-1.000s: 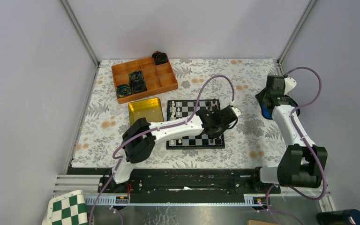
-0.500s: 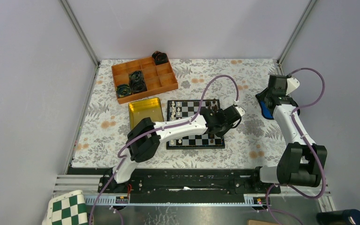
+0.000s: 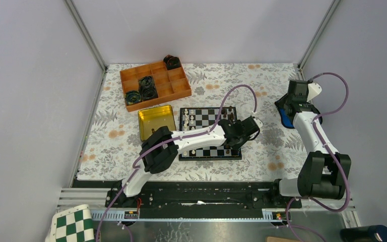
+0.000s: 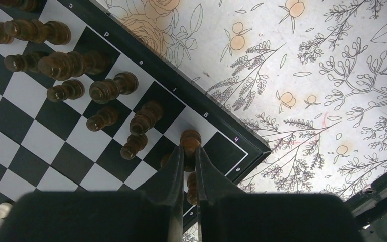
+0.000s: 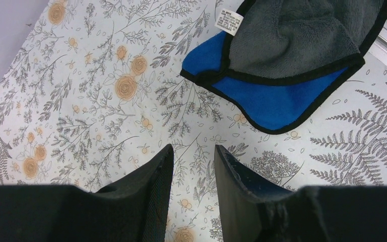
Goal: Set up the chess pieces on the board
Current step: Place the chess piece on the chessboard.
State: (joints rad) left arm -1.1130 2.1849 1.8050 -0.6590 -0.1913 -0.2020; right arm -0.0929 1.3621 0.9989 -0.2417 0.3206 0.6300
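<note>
dark piece at its square, right edge of board

item: dark brown chess piece (image 4: 190, 138), at a light square by the g mark, near the right corner of the board (image 4: 156, 75); whether seated, cannot tell. left end effector (image 4: 190, 154): closed tight on this piece. other dark pieces (image 4: 113, 88): crowded just beside. step judged: placement. next move calls for parting the fingers and lifting straight, clear of neighbours. right end effector (image 5: 194, 151): part open, holding nothing, over the surface (image 5: 80, 101), near a blue-grey cloth (image 5: 282, 96).
</note>
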